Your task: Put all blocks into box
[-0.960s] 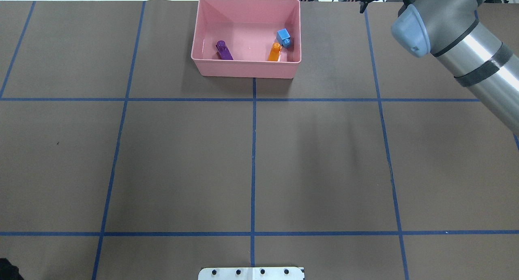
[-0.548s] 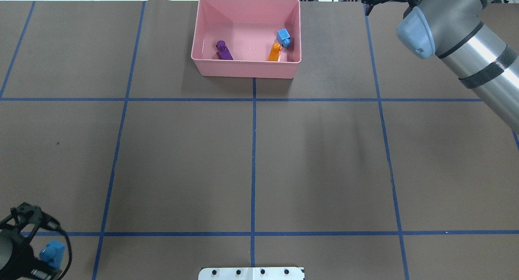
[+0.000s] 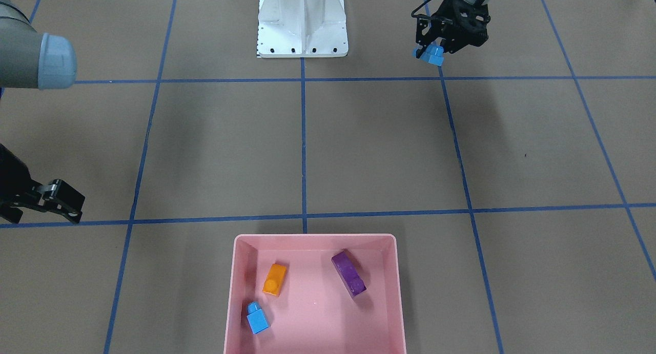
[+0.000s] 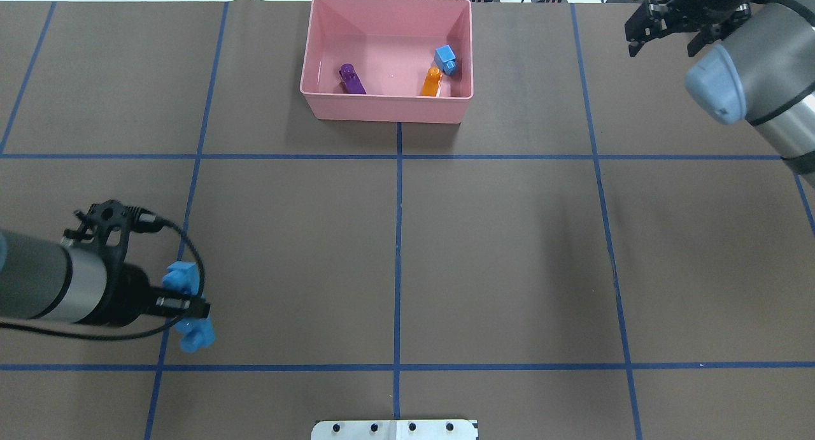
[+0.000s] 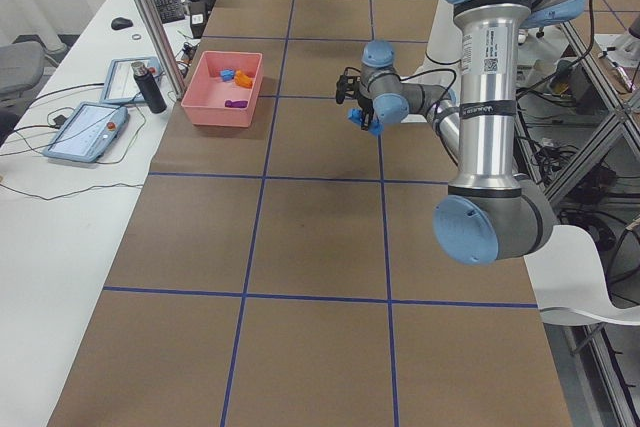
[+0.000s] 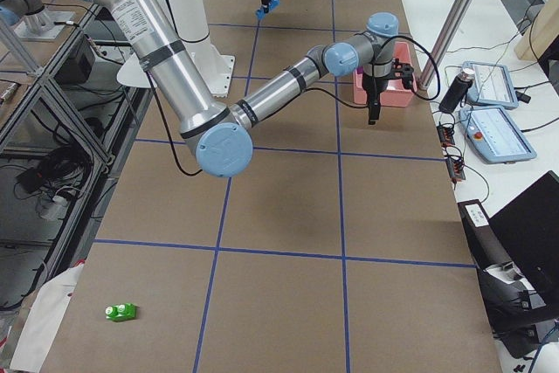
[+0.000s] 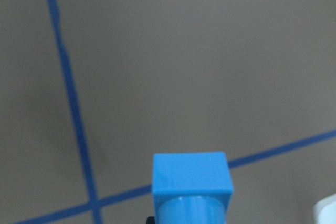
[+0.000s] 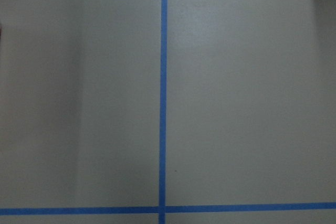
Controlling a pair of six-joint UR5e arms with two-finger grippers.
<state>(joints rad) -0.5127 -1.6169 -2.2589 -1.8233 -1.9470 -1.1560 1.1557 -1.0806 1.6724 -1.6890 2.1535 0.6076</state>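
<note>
While my left pincer (image 4: 198, 308) hangs over the lower left of the overhead view, its two fingers are closed on the long blue bar (image 4: 180, 278). They grip it near its middle, so one blue end shows above the fingers and the other end below them. In the front-facing view the same bar (image 3: 435, 55) sits under this pincer at the upper right, just beside a blue tape line (image 3: 359, 79). From my left wrist camera I see only one square end of the bar (image 7: 192, 181) at the bottom middle, with the brown table (image 7: 210, 51) blurred behind it. My right pincer (image 4: 664, 37) is at the upper right of the overhead view. Its fingers stand wide apart and hold nothing. The pink box (image 4: 388, 107) rests at the top middle of the table, well apart from both pincers. Inside it the purple brick (image 4: 351, 79) lies at the lower left. The orange brick (image 4: 432, 82) lies at the lower right, and the small blue brick (image 4: 446, 59) is just above the orange one, near the right wall. The green brick (image 6: 120, 311) lies alone on the table at the lower left of the right side view, far from the box.
</note>
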